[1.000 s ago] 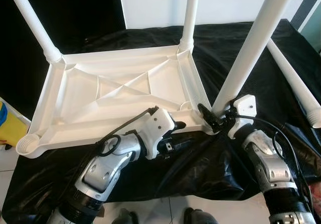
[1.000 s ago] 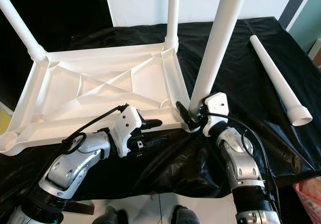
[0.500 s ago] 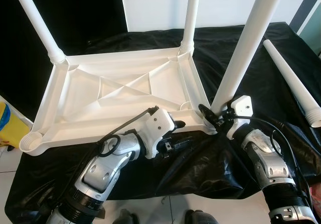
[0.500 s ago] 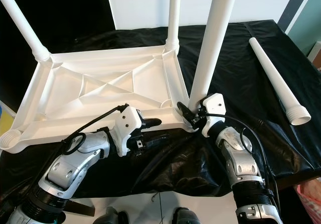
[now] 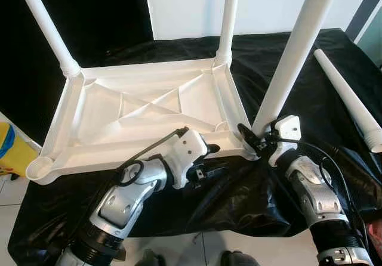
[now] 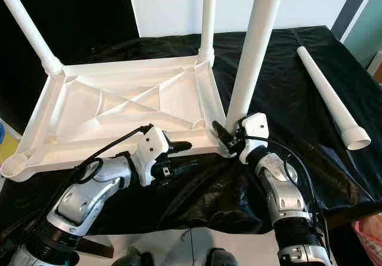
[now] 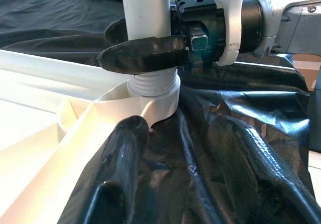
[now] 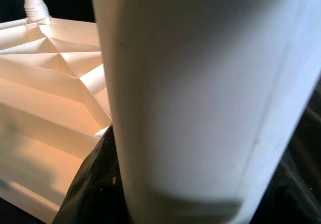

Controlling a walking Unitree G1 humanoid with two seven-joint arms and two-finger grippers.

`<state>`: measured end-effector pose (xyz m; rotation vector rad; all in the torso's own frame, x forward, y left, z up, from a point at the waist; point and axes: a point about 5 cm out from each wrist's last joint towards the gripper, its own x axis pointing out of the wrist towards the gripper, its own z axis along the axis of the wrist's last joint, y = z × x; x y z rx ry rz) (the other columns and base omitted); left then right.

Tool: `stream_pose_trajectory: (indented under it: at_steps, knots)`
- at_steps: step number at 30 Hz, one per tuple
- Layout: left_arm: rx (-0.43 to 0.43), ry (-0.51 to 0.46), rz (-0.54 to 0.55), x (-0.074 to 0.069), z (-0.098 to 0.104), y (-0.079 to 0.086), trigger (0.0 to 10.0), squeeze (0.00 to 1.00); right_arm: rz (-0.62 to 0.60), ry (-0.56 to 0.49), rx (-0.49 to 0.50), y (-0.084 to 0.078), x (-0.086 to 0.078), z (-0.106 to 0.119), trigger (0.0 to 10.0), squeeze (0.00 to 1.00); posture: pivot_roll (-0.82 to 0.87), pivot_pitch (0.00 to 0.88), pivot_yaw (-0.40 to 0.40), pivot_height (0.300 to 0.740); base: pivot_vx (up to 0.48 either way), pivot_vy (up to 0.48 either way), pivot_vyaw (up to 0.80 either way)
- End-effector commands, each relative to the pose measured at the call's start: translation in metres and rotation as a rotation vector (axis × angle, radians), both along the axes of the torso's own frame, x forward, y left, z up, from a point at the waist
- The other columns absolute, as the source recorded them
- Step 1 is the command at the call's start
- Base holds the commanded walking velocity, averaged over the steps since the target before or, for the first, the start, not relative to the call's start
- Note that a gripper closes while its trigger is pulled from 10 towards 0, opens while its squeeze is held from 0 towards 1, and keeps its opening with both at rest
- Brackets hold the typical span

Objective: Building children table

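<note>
The white plastic tabletop (image 5: 149, 102) lies upside down on a black cloth. Two white legs stand in its far corners (image 5: 48, 27) (image 5: 228, 15). A third leg (image 5: 292, 51) stands at the near right corner, its threaded end in the socket (image 7: 153, 91). My right gripper (image 5: 253, 142) is shut on this leg just above the thread, with one black finger (image 7: 145, 53) across it. My left gripper (image 5: 210, 160) is open at the tabletop's front rim, one finger (image 7: 115, 174) over the rim and the other over the cloth. The near left socket (image 5: 39, 170) is empty.
A fourth white leg (image 5: 349, 99) lies loose on the black cloth (image 5: 239, 200) at the right. A yellow object (image 5: 12, 152) sits on the floor at the left. A dark door and a white wall stand behind the table.
The camera has shifted slightly. The held leg looks a little more upright at the near right corner. Both grippers stay where they were.
</note>
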<state>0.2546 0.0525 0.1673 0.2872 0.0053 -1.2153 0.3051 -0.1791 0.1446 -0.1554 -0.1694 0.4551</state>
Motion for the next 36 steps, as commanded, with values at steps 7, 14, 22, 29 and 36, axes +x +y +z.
stream_pose_trajectory:
  at_steps: [7, 14, 22, 29, 36]
  knots:
    - [0.010, 0.005, 0.005, -0.002, -0.003, 0.002, 10.0, 0.00, -0.388, 0.123, 0.065, 0.005, -0.010, -0.027, 10.0, 0.00, -0.09, 0.138, 0.044, 0.740, 0.000, 0.000, 0.00]
    - [0.009, 0.006, 0.004, -0.002, -0.003, 0.002, 10.0, 0.00, -0.596, 0.136, 0.128, 0.021, -0.016, -0.031, 10.0, 0.00, -0.09, 0.147, 0.047, 0.740, 0.000, 0.000, 0.00]
    - [0.010, 0.009, 0.004, -0.002, -0.003, 0.002, 10.0, 0.00, -0.628, 0.129, 0.170, 0.037, -0.020, -0.028, 10.0, 0.00, -0.09, 0.147, 0.053, 0.740, 0.000, 0.000, 0.00]
    - [0.012, 0.006, 0.002, -0.002, -0.003, 0.002, 10.0, 0.00, -0.650, 0.105, 0.176, 0.034, -0.022, -0.023, 10.0, 0.00, -0.09, 0.146, 0.048, 0.740, 0.000, 0.000, 0.00]
    - [0.006, -0.001, 0.013, -0.001, -0.002, 0.002, 10.0, 0.00, -0.632, 0.076, 0.176, 0.031, -0.020, -0.016, 10.0, 0.00, -0.09, 0.147, 0.041, 0.740, 0.000, 0.000, 0.00]
